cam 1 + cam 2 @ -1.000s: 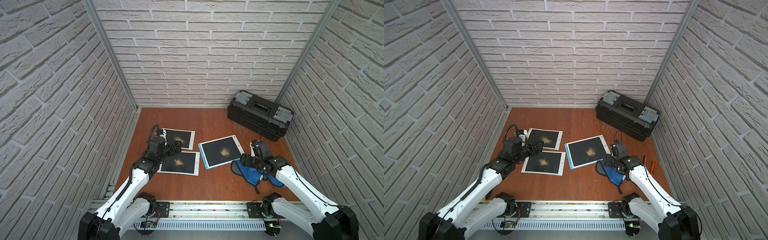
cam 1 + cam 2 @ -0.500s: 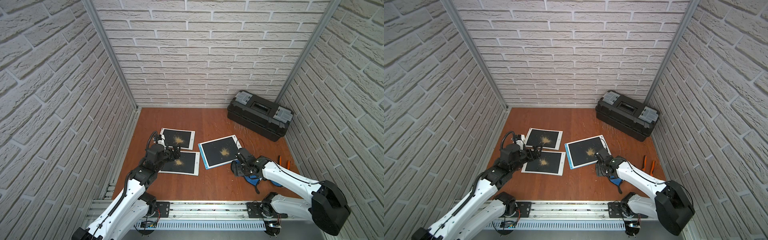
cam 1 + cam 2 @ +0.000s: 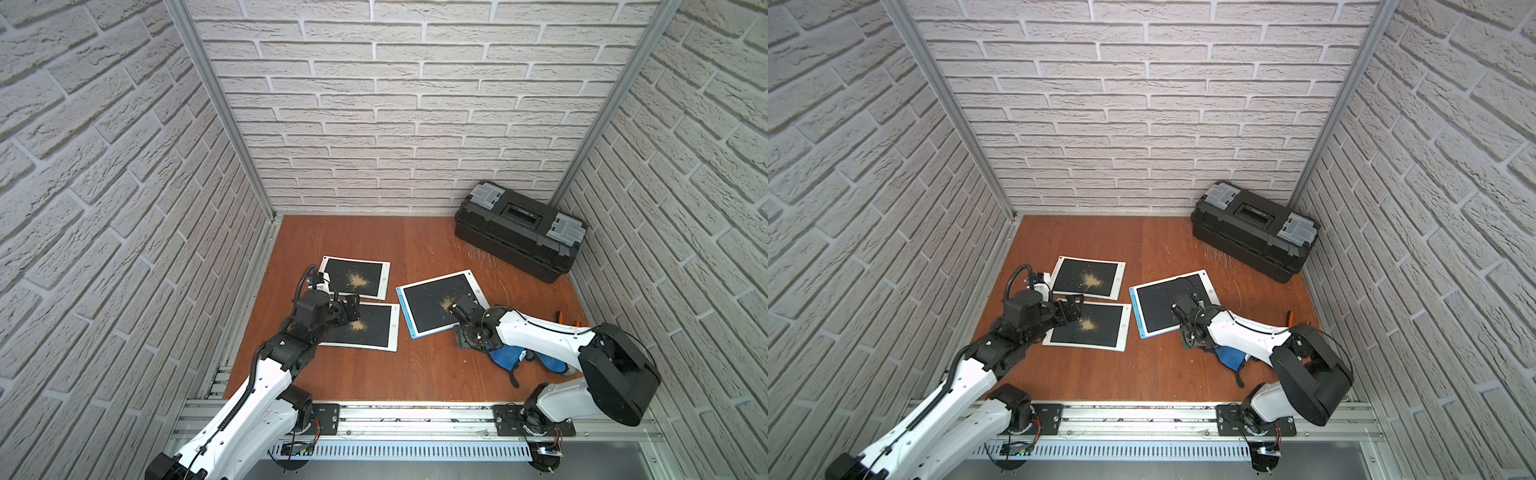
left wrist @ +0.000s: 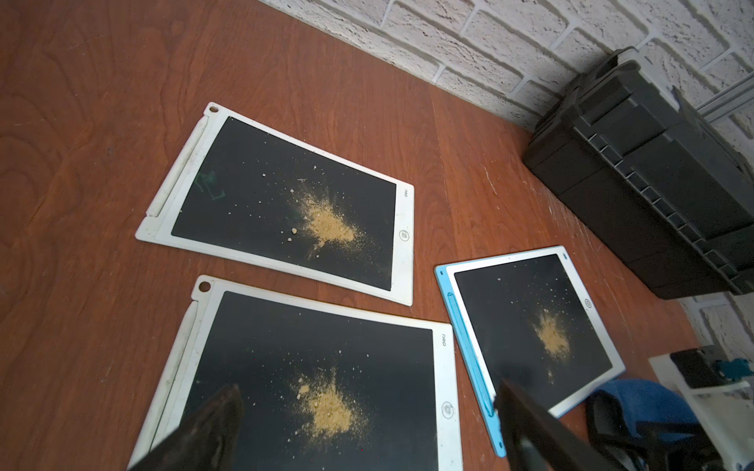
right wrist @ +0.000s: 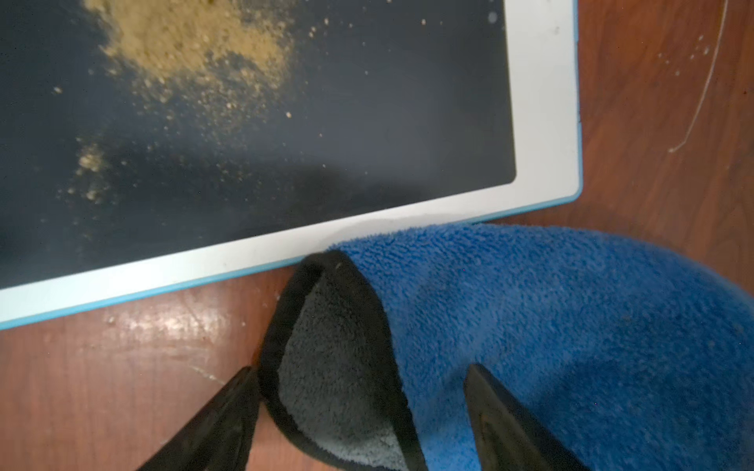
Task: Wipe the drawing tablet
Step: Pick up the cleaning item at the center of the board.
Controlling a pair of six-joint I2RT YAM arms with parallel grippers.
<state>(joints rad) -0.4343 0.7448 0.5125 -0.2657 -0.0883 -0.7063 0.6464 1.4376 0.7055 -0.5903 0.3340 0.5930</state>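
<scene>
Wooden table [image 3: 374, 374]: powdered drawing tablet [image 3: 424, 303], blue cloth [image 5: 551, 326] touching its edge; left gripper [image 3: 352, 308] jaws apart; right gripper [image 5: 361, 369] jaws apart, astride cloth.

Cloth [image 5: 571, 326]: fluffy blue pile, grey fleece fold
Blue-edged tablet [image 5: 542, 122]: smooth white frame, probably plastic; matt dark screen
Tabletop [image 5: 122, 387]: glossy wood grain

A blue-edged tablet [image 3: 1156, 307] lies skewed on the wooden counter [image 3: 1142, 374]. At its near edge the right claw [image 3: 1191, 338] points down, touching a blue cloth [image 3: 1227, 355]; how its jaws stand is unclear. Left of that tablet lie a far white tablet [image 3: 1088, 277] and a near white tablet [image 3: 1096, 328], both dusted with tan powder. The left claw [image 3: 1072, 309] hangs parted over the near one's corner. Behind the blue-edged tablet, rightward, sits a black toolbox [image 3: 1254, 232].
</scene>
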